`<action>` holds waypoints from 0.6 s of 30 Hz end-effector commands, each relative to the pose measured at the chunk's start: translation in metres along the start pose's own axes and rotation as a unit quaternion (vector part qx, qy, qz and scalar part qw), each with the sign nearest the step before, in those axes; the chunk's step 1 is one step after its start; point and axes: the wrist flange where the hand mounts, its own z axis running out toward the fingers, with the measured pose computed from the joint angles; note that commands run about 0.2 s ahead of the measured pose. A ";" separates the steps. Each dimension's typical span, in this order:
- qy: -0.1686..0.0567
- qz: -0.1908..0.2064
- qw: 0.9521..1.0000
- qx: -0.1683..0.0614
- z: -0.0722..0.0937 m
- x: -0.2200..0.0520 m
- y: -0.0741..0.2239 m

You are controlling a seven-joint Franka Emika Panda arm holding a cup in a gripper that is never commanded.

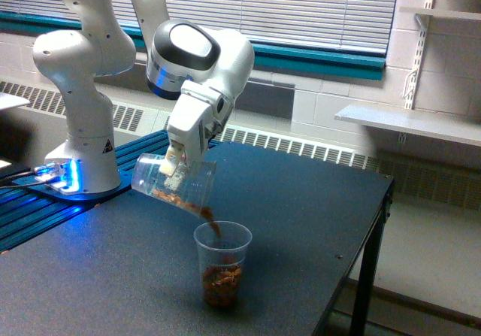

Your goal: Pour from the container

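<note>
1. Exterior view: the gripper (176, 168) is clamping the container (172, 183) by its wall, holding it tipped mouth-down toward the view's right, above the dark table (316, 201).
2. Brown nut-like pieces (180, 198) are lying along the container's lower wall; a narrow stream is falling from its lip.
3. The stream is landing in the receiving cup (222, 264), which is standing upright on the table just below the lip, partly filled.
</note>
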 end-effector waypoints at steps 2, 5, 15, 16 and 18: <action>-0.001 -0.014 1.000 -0.004 -0.005 0.004 0.000; -0.003 -0.016 1.000 -0.006 -0.006 0.005 0.001; -0.005 -0.021 1.000 -0.002 -0.006 0.006 0.000; -0.007 -0.020 1.000 -0.002 -0.006 0.005 0.000; -0.008 -0.020 1.000 -0.001 -0.006 0.005 -0.001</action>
